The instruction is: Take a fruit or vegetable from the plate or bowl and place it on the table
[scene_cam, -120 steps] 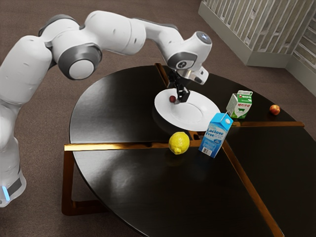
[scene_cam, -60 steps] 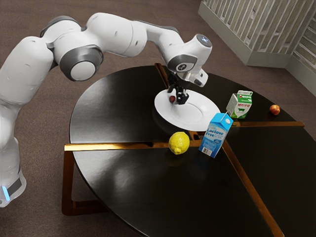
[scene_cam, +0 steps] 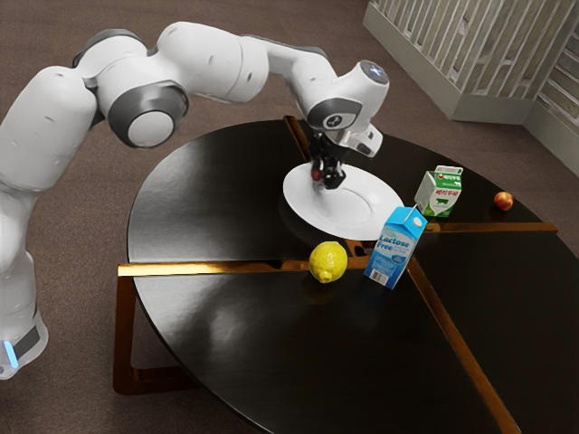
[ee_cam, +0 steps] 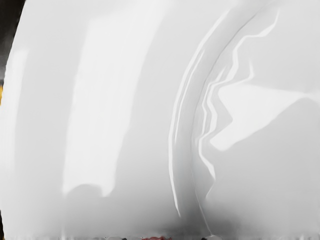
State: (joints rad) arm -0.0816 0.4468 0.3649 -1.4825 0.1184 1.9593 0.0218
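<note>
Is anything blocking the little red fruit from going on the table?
Nothing visible blocks it. The red fruit is at the gripper, over the plate, and the table lies just past the plate's rim.

Small round dark-red fruit [scene_cam: 317, 175], partly hidden, seen toward the plate's eleven o'clock in the exterior view. White glossy plate [scene_cam: 308, 212], broad-rimmed, shallow-welled, right side up on the round black worktop [scene_cam: 208, 208].
</note>
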